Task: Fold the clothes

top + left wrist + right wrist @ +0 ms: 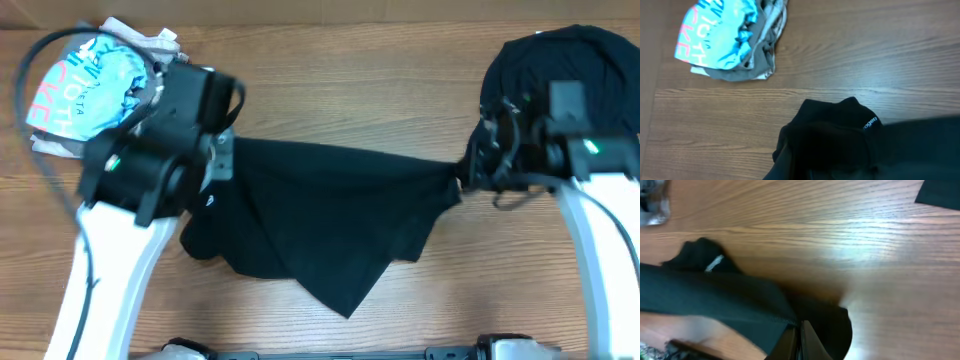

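Two grippers, one garment stretched between them. All positions are given from the black T-shirt (320,215), which is spread across the middle of the table (340,90).

Left of the shirt, far corner: heap of light blue and grey clothes (95,85), crumpled, with pink lettering on the blue. It sits well apart from the shirt, with bare wood between. A black cable (30,60) loops around the heap's outer side.

Left gripper (218,165): at the shirt's left edge, jaws closed together on the cloth. The fingers are hidden under the arm from overhead and are out of frame in the left wrist view. The fabric gathers into a bunch there (840,140). It carries small white lettering (869,123) that is only partly legible.

Shirt body: the far edge runs nearly straight from one gripper to the other, and the rest falls toward the near side in a point. I cannot tell how much of it rests on the wood.

Right gripper (465,180): at the shirt's right edge. Fingertips (812,342) are pinched tight on a narrow gather of black fabric.

Right of the shirt, far corner: pile of black clothes (560,65), behind the right arm and apart from the shirt.

Surface: light brown wood grain, with a glare patch in the right wrist view. The room beyond the table is not visible.
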Available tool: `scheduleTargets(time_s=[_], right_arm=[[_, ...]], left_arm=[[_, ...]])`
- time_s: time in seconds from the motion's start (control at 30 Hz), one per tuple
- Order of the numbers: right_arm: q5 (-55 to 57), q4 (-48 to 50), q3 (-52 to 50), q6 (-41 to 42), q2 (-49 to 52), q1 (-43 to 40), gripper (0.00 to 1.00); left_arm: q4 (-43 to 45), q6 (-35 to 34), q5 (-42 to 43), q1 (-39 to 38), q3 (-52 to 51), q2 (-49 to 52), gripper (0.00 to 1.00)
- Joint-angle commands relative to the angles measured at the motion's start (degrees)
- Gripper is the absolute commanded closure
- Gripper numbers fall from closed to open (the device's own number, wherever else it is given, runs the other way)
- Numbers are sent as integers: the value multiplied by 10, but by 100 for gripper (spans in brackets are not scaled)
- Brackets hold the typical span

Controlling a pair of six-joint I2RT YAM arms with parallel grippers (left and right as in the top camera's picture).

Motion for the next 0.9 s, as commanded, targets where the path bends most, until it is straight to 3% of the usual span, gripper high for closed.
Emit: scheduleTargets(time_s=[0.0, 0.2, 0.37, 0.43, 0.5, 0.87], right_arm=[[7, 43, -8, -5, 77, -2, 96], [7, 159, -8, -5, 214, -3, 96], [7, 245, -8, 0, 271, -9, 96], [7, 262, -7, 4, 272, -12, 70], [7, 245, 5, 5, 264, -13, 60], [-14, 85, 3, -6, 242, 34, 57]], left_arm=[[11, -5, -1, 2, 4, 51, 96], [37, 6, -2, 2, 4, 132, 96], [54, 10, -2, 2, 4, 186, 96], [58, 10, -2, 2, 4, 204, 96], [61, 10, -2, 2, 4, 219, 96], [91, 20, -2, 3, 4, 234, 96]])
